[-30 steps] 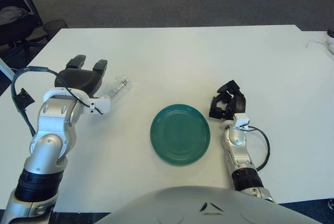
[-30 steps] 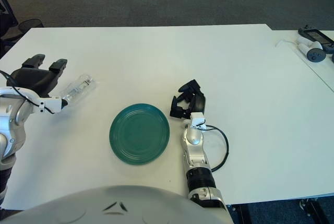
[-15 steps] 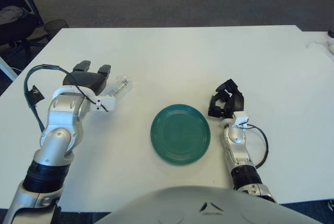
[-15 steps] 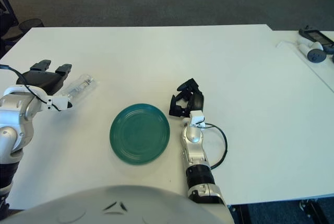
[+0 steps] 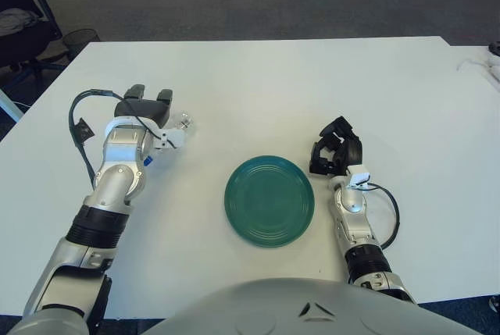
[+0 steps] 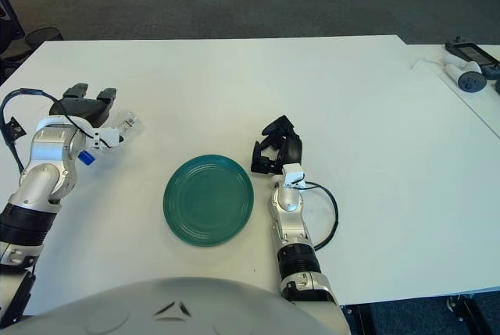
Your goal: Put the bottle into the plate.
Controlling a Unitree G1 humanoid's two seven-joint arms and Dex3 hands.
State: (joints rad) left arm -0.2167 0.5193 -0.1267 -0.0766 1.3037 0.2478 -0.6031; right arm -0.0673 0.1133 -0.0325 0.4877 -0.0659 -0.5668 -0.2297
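Left eye view: nearest me the green plate lies empty — nothing delivered yet. Just right of it the right hand shows, fingers curled, holding nothing. Farther left, the left hand covers the clear bottle — whether it grips, I cannot tell.

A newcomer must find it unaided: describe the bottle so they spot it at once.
Start at the white table, then find the green plate near its front edge. Left of the plate, under the left hand, lies the bottle: clear plastic, on its side, the only see-through item.
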